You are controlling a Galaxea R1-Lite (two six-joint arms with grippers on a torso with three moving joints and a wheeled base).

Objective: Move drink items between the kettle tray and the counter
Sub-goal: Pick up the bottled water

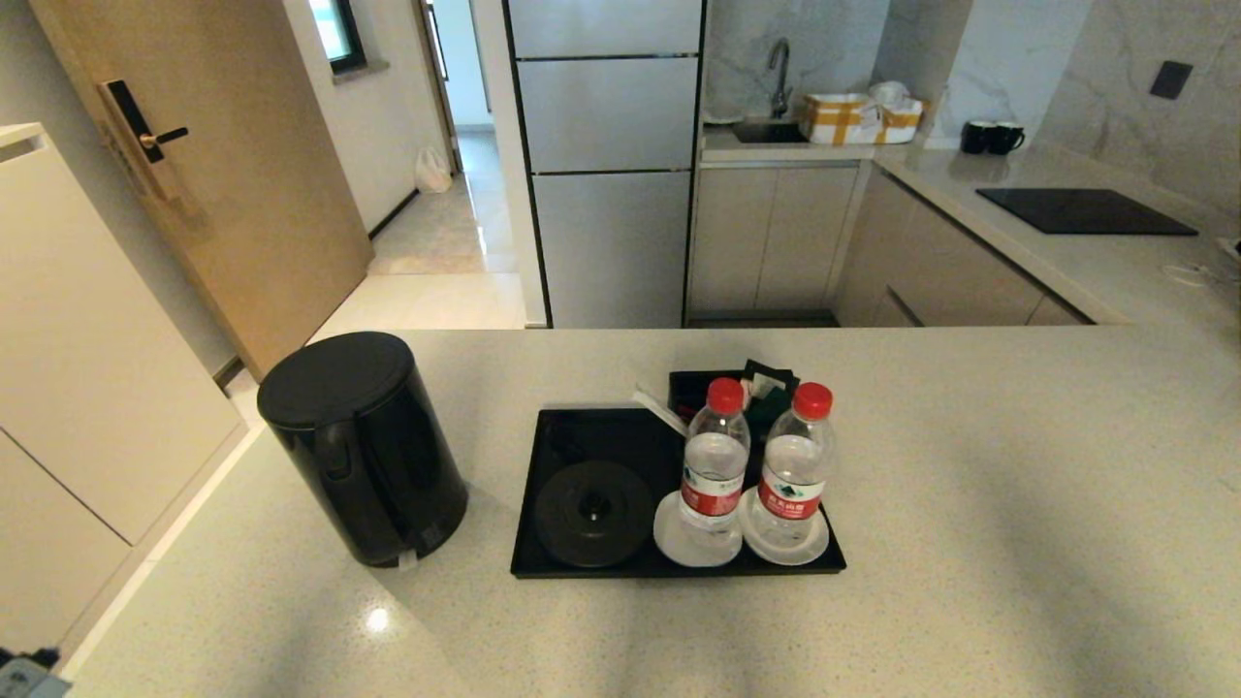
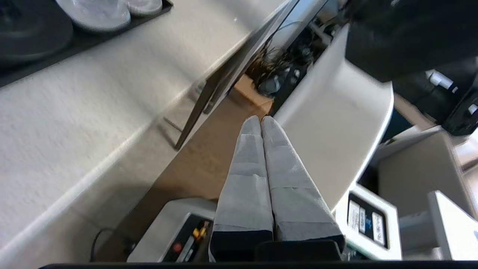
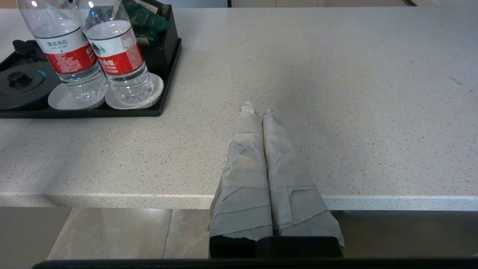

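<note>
The tall black kettle stands on the beige counter, left of the black kettle tray. The tray's round base disc is bare. Two red-capped water bottles stand on white saucers at the tray's right end; in the right wrist view they are the bottles. My right gripper is shut and empty, low at the counter's near edge, right of the tray. My left gripper is shut and empty, held above counter height, out past the counter edge over the floor.
A small black box of sachets sits behind the bottles. Two black mugs and a black cooktop are on the far counter at the right. A sink and cardboard boxes stand at the back.
</note>
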